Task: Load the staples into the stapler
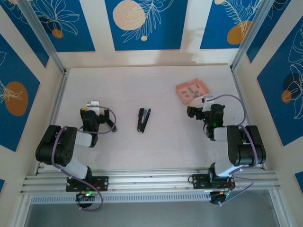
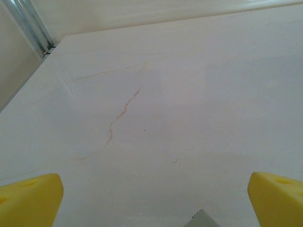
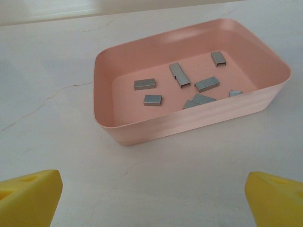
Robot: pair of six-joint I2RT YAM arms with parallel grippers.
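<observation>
Right claw (image 3: 152,198), yellow wedge fingertips (image 3: 28,196)

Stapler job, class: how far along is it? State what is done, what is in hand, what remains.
Done: nothing visible. The staples lie in the pink tray; the stapler lies mid-table. In hand: nothing; left gripper and right gripper are open, the right facing the tray. Remaining: pick staples, load stapler.

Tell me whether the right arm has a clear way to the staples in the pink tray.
Probably yes. The open right end effector faces the tray, bare table between them. The staples lie loose on its floor; only the low near wall stands in front, so reaching in from above looks free.
</observation>
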